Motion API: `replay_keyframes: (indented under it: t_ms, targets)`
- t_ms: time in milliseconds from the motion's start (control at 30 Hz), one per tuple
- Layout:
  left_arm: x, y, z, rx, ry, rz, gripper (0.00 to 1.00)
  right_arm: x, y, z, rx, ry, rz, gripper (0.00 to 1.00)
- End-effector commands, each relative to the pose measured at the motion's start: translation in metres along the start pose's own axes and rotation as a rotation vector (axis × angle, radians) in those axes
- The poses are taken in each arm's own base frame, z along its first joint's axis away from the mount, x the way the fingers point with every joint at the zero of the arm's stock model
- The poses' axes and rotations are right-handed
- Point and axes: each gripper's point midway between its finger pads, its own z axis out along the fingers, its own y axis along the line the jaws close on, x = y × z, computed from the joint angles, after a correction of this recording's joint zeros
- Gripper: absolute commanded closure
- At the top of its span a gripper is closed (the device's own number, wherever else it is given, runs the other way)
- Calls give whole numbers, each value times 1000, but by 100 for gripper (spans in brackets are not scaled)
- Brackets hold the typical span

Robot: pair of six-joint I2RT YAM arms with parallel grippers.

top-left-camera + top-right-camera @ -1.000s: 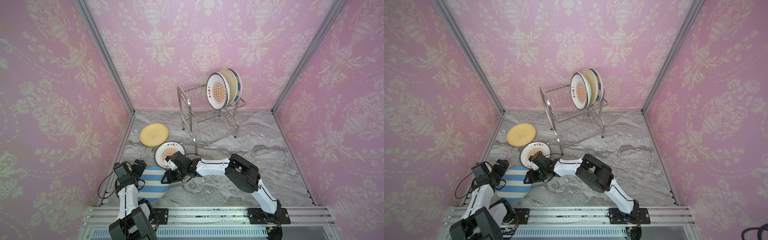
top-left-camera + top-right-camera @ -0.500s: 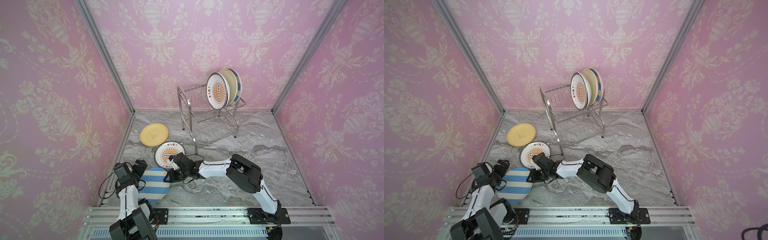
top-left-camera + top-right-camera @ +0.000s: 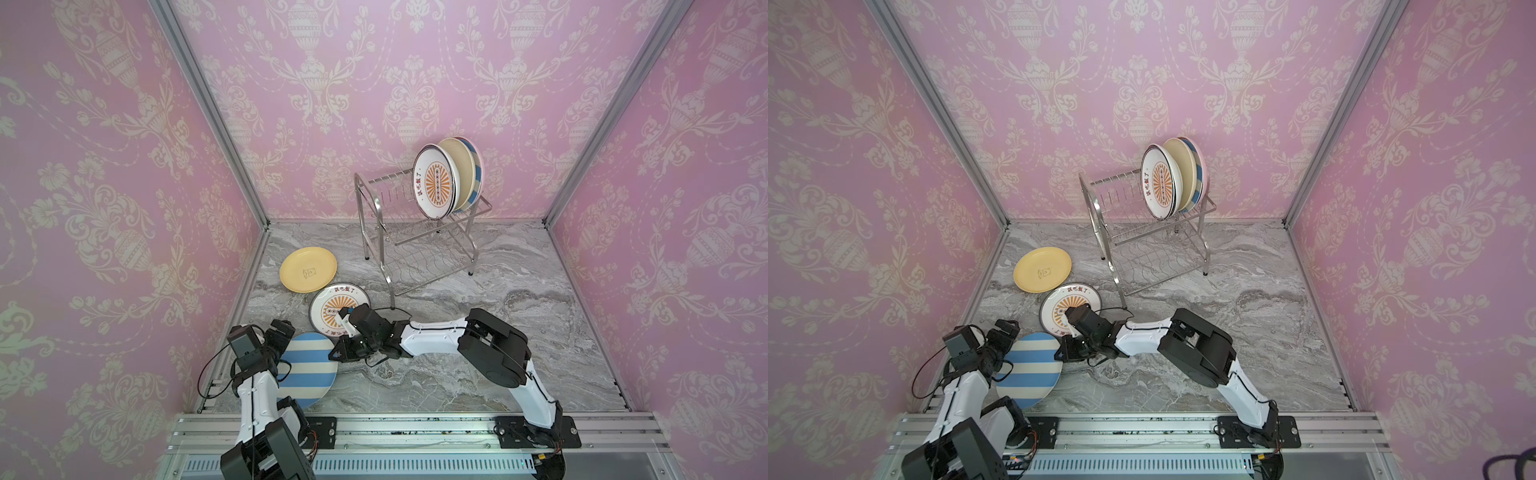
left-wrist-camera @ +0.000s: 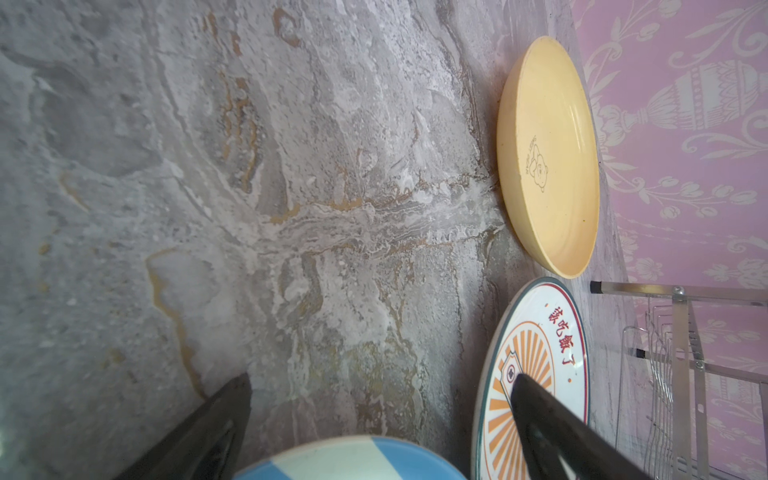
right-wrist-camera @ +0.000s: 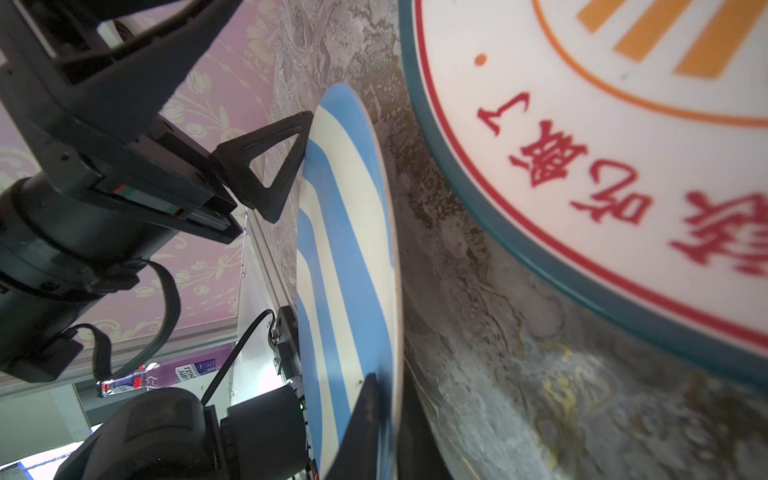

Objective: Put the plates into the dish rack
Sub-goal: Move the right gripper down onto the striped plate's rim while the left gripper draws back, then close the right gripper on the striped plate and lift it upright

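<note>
A blue-white striped plate (image 3: 305, 370) (image 3: 1027, 370) lies at the front left of the marble floor. My right gripper (image 3: 334, 354) (image 3: 1059, 355) is shut on its right rim; in the right wrist view the fingers (image 5: 370, 415) pinch the striped plate (image 5: 345, 249). My left gripper (image 3: 286, 332) (image 4: 382, 376) stands open at the plate's far-left rim, one finger (image 5: 270, 166) touching it. An orange sunburst plate (image 3: 338, 311) and a yellow plate (image 3: 308, 269) lie flat behind. The dish rack (image 3: 374, 199) holds several upright plates (image 3: 434, 183) on its top tier.
The pink left wall and its metal rail (image 3: 232, 316) run close beside the left arm. The rack's front leg (image 3: 390, 286) stands just behind the right forearm (image 3: 432, 338). The aluminium base frame (image 3: 415, 432) borders the front edge.
My right gripper has closed onto the striped plate's right rim. The left gripper and the plates have hardly moved.
</note>
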Motion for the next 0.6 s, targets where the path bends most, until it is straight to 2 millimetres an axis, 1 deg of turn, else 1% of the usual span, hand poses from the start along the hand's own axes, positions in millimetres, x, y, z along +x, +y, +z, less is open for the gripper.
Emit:
replay_keyframes:
  t_ms: [0, 100, 200, 300, 400, 500, 567]
  targets:
    - [20, 11, 0, -22, 72, -52, 1, -5, 19, -19, 26, -38, -79, 91]
    - [15, 4, -2, -3, 60, -51, 1, -10, 20, -29, 61, -64, -113, 94]
    - [5, -8, -9, 14, 37, -33, 1, -16, 26, -41, 94, -84, -160, 97]
    - [-8, -21, -18, 29, 5, -8, 1, -22, 33, -57, 127, -112, -222, 100]
    - [-19, -34, -22, 56, -6, 5, 1, -26, 41, -74, 154, -135, -277, 100]
    - [-28, -52, -30, 98, -14, 28, 1, -31, 50, -99, 201, -160, -354, 100]
    - [-34, -67, -37, 133, -24, 61, 1, -35, 56, -125, 249, -200, -427, 100]
